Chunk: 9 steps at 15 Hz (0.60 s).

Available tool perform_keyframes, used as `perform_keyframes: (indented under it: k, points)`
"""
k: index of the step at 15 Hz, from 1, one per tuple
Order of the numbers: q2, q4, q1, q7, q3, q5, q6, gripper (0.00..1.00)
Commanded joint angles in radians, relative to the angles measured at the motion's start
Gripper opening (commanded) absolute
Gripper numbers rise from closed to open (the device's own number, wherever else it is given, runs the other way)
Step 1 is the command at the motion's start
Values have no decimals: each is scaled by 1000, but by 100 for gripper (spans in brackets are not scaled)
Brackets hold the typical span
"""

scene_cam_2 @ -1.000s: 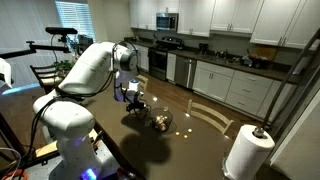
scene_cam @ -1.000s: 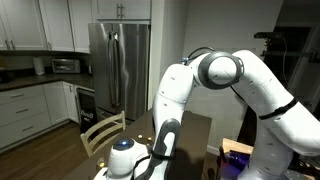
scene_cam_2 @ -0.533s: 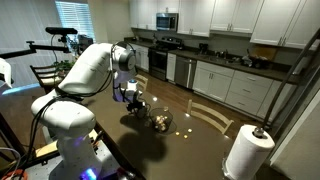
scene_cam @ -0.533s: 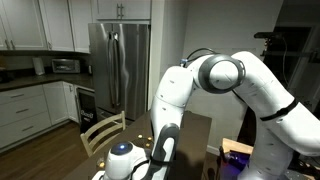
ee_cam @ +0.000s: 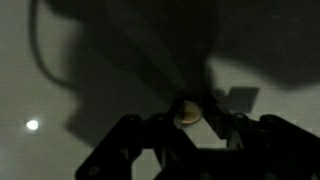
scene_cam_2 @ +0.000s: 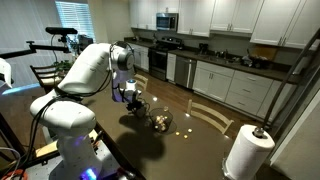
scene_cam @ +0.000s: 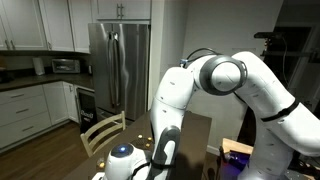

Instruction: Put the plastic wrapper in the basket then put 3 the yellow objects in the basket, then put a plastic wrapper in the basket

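Note:
In the dim wrist view a small yellow object [ee_cam: 187,113] lies on the pale table surface, right between the dark fingertips of my gripper [ee_cam: 188,119]. The fingers stand close on both sides of it; the darkness hides whether they touch it. In an exterior view the gripper [scene_cam_2: 131,98] hangs low over the dark table, left of the dark round basket [scene_cam_2: 159,121]. A few pale spots, possibly more yellow objects [scene_cam_2: 185,129], lie right of the basket. I cannot make out a plastic wrapper.
A paper towel roll [scene_cam_2: 245,151] stands at the table's near right corner. Wooden chairs [scene_cam_2: 211,116] [scene_cam: 103,133] stand at the table's edge. Kitchen counters [scene_cam_2: 235,80] and a steel fridge [scene_cam: 118,62] lie beyond.
The arm has shifted only slightly over the table. Basket and scattered pieces stay where they were.

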Motion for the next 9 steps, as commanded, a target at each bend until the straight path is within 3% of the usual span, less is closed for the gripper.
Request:
perform_keyframes:
  k: [1,9]
  points:
    - [21,4,27,36,-30,-33,45,2]
    - [-72,-38,103,141,-123,-15,-38,4]
